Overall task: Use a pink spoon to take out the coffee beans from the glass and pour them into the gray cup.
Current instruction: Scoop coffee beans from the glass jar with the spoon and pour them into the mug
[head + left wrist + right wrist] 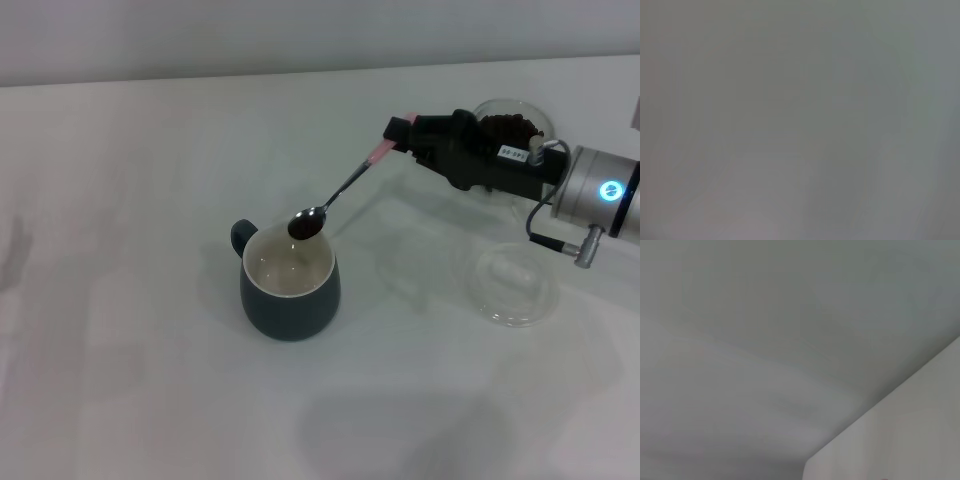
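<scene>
In the head view my right gripper (pixel 402 133) is shut on the pale pink handle of the pink spoon (pixel 345 188). The spoon slants down to the left, its silver bowl loaded with dark coffee beans (pixel 303 227) just over the far rim of the gray cup (pixel 290 282). The cup stands upright in the middle of the table, white inside, handle to the back left. The glass (pixel 513 127), holding more coffee beans, stands behind my right arm, partly hidden by it. My left gripper is out of view. Both wrist views show only blank surface.
A shallow clear round glass dish (pixel 514 283) lies on the white table (pixel 150 350) to the right of the cup, below my right arm. The table's far edge meets a pale wall.
</scene>
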